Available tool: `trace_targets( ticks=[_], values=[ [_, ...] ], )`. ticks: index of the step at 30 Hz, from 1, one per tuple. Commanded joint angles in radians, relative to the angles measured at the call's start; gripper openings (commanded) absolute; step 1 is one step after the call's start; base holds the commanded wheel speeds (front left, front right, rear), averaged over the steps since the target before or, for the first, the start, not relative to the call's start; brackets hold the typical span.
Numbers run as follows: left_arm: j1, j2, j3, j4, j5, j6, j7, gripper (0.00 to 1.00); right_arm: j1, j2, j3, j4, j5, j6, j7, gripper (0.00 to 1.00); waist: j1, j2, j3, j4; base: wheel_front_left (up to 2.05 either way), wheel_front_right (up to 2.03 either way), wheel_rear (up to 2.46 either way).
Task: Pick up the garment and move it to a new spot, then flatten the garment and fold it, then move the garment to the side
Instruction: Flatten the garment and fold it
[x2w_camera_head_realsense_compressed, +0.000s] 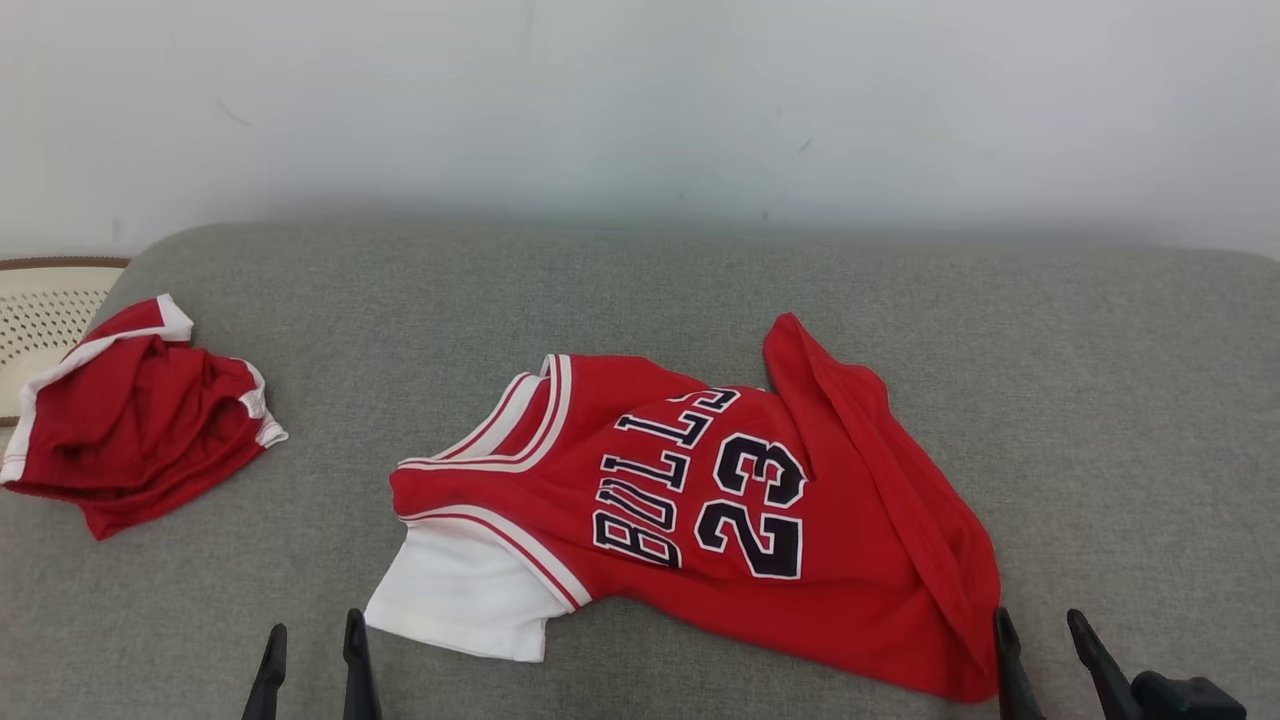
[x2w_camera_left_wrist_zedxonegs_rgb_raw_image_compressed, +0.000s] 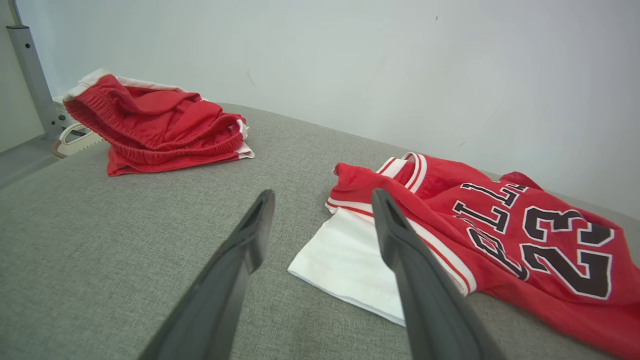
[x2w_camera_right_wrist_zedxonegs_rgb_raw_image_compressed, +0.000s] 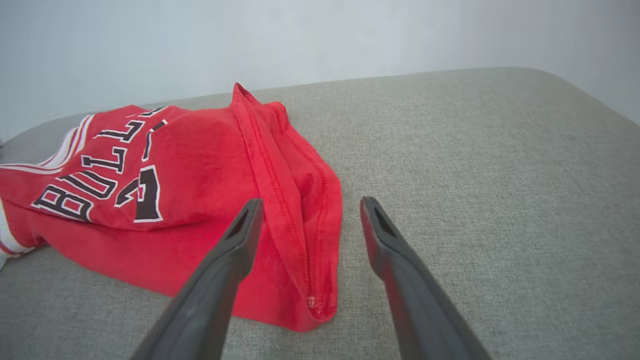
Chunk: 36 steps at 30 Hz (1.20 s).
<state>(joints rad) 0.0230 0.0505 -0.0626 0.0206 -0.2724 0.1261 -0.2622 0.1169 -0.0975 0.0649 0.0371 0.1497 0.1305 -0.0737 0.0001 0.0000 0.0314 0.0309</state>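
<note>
Nearest to me is the grey woven cushion surface (x2w_camera_head_realsense_compressed: 640, 290), and nothing lies between my grippers and the cloth. The task garment, a red sleeveless jersey with black BULLS 23 lettering (x2w_camera_head_realsense_compressed: 700, 480), lies crumpled at the middle of the surface. Its white sleeve piece (x2w_camera_head_realsense_compressed: 460, 595) pokes out toward me on the left. Its right side is folded over into a thick ridge that runs down to the near corner.

Further out on my left I see a bunched pair of red shorts with white trim (x2w_camera_head_realsense_compressed: 140, 420), well apart from the jersey. Behind them sits a cream perforated basket (x2w_camera_head_realsense_compressed: 45, 310) at the surface's edge. The plain white wall (x2w_camera_head_realsense_compressed: 640, 100) closes off the back.

Now the claws. The left gripper (x2w_camera_head_realsense_compressed: 313, 625) is spread wide and holds nothing, its inner finger just beside the white sleeve piece. The right gripper (x2w_camera_head_realsense_compressed: 1040, 615) is also spread wide and empty. From its wrist it straddles the folded hem corner, though I can't tell whether it touches the cloth.
</note>
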Motion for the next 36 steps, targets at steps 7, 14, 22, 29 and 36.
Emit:
trace_targets(
  ticks=[7,14,22,29,36],
  values=[
    [0.034,0.0,0.018,-0.015,0.026,-0.001,-0.004,1.0,0.016,0.019,0.013,-0.015,-0.026,0.0,-0.112,1.0,-0.0001,0.0,-0.033,-0.032,0.0,0.0,0.0],
    [0.051,0.0,0.019,-0.033,0.065,0.003,-0.004,1.0,0.019,0.025,-0.005,-0.021,-0.046,0.0,-0.142,1.0,-0.0001,0.0,-0.057,-0.053,0.0,0.0,0.0],
    [0.066,0.035,0.008,-0.023,0.141,0.0,-0.004,1.0,0.042,0.037,-0.039,-0.025,-0.054,0.0,-0.157,1.0,-0.0001,0.0,-0.086,-0.057,0.0,0.0,0.0],
    [0.077,0.07,0.004,-0.017,0.146,-0.019,0.005,1.0,0.038,0.044,-0.027,-0.007,-0.061,0.0,-0.154,1.0,-0.0001,0.0,-0.104,-0.049,0.0,0.0,0.0],
    [0.098,0.086,0.01,-0.044,0.133,-0.018,0.029,1.0,0.05,0.046,-0.017,-0.002,-0.063,0.0,-0.153,1.0,-0.0001,0.0,-0.113,-0.042,0.0,0.0,0.0]
  ],
)
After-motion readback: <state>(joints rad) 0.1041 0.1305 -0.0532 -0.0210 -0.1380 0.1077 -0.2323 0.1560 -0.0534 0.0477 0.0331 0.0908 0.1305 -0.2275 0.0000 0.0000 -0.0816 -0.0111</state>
